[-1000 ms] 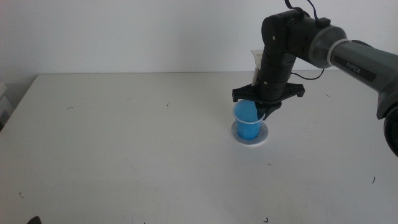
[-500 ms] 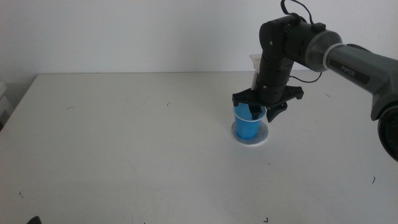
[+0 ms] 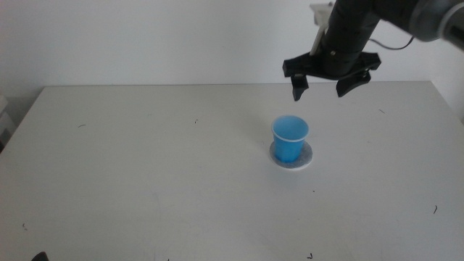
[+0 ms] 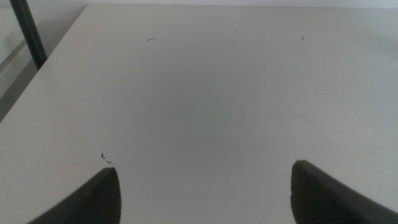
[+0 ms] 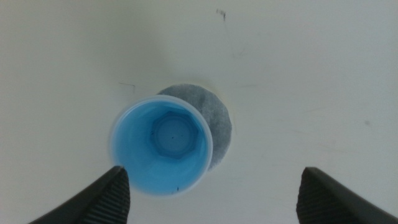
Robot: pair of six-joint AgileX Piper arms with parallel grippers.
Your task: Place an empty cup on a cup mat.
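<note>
Bare lab bench: white table, blank white wall.

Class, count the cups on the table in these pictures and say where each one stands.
1. The blue cup stands upright on the cup mat, right of the table's centre, below the raised right hand. No other cup is visible.

- White counter, matte, dotted with small dark scuff marks.
- Plain pale wall rising behind the counter's far edge.
- Dark upright pole beside the counter's edge, seen in the left wrist view.
- Small dark shape at the counter's near edge, too little visible to identify.
</note>
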